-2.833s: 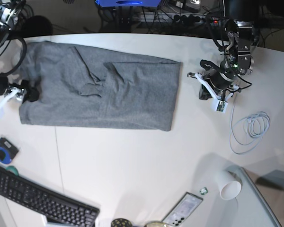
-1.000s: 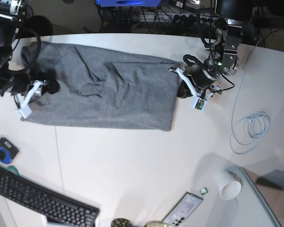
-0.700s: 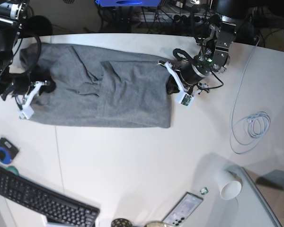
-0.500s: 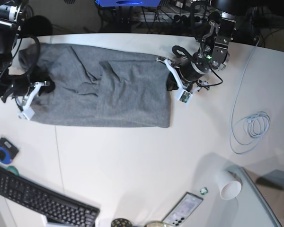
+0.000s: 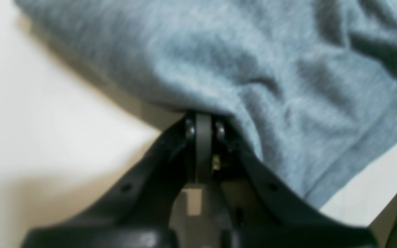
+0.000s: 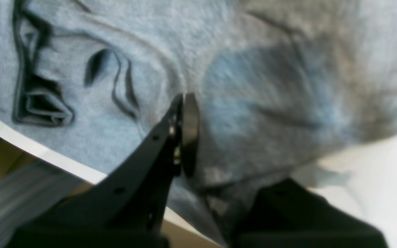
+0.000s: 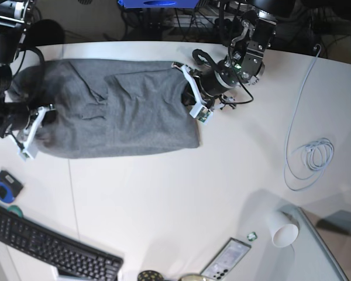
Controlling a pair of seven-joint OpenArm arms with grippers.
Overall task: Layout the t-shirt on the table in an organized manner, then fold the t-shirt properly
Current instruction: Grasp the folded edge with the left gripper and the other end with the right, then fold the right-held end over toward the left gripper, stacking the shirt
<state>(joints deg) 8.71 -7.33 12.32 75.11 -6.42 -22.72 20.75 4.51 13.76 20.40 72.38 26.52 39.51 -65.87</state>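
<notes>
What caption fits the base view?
The right gripper pinches one end, and the shut left gripper presses against the other end, of the grey t-shirt on the white table.

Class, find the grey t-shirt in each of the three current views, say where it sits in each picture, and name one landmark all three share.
Base view: the t-shirt lies across the upper left.
Left wrist view: it fills the top and right, its edge lying against the shut left gripper.
Right wrist view: it covers most of the frame, gathered at the shut right gripper.
Shared landmark: the white table.
</notes>
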